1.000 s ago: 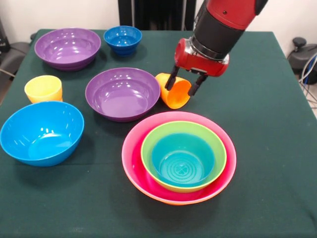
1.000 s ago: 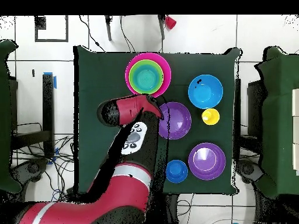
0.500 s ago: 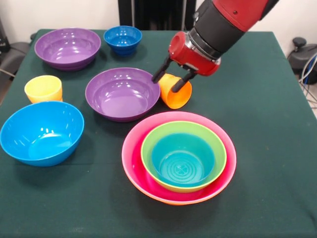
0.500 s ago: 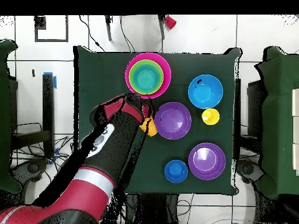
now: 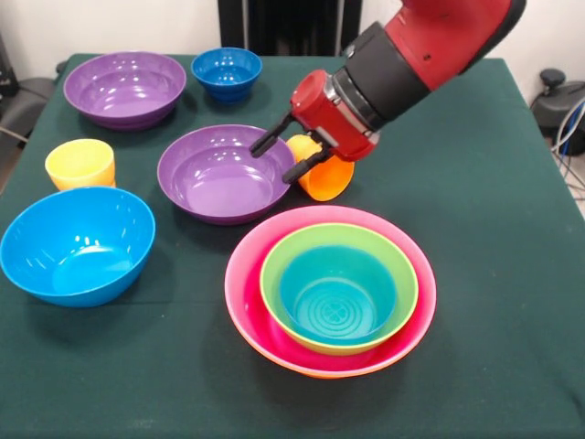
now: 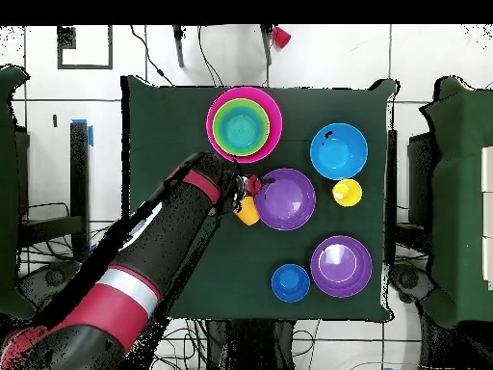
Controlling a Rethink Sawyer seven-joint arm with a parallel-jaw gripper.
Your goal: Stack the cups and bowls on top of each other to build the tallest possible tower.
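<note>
A: How is the arm (image 5: 416,55) posed?

B: It reaches in slanted, low over the worktop (image 5: 494,210), with the wrist turned so the end effector (image 5: 285,156) points sideways toward the nearer purple bowl (image 5: 224,172). A second ago it pointed nearly straight down over the orange cup (image 5: 322,174); it has swung round since.

A: And the end effector?

B: Its two dark fingers (image 5: 267,141) stand spread apart with nothing between them. One is over the purple bowl's rim, the other crosses in front of the orange cup's mouth. Whether it touches the cup I cannot tell.

A: Where is that cup?

B: On its side just beside the purple bowl, beyond the tower (image 5: 330,288), much where it lay a second ago. The tower is a teal bowl inside a green one inside the pink, with an orange rim showing underneath.

A: The rest?

B: Unmoved: the yellow cup (image 5: 80,164) upright by the light blue bowl (image 5: 76,243), the second purple bowl (image 5: 124,88) and small dark blue bowl (image 5: 227,72) farther back.
</note>
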